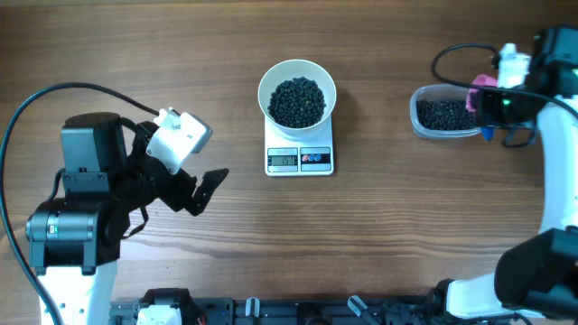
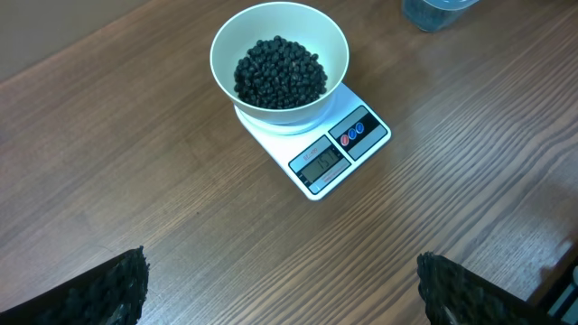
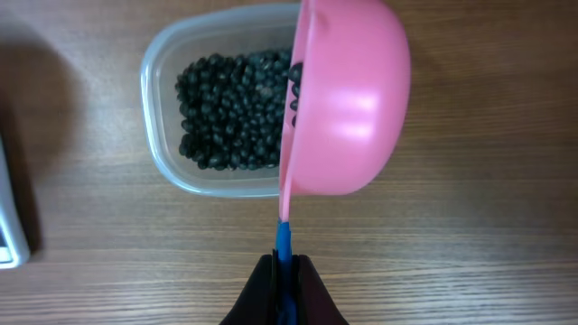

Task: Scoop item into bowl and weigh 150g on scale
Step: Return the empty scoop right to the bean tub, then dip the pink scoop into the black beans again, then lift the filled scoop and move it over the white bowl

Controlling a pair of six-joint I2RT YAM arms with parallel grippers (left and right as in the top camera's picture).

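The scale (image 1: 299,161) shows digits too small to read, the clear tub (image 2: 433,11) is cut off by the far edge of the left wrist view, and in the right wrist view the pink scoop (image 3: 348,99) hides the tub's right side and some of its beads (image 3: 226,108).

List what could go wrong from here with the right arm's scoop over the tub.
1. The pink scoop is tipped on its side above the tub rim; its few beans could drop onto the table.
2. The right gripper pinches only the thin blue handle end; the scoop might twist.
3. The bowl on the scale already holds plenty; another scoop may overshoot.
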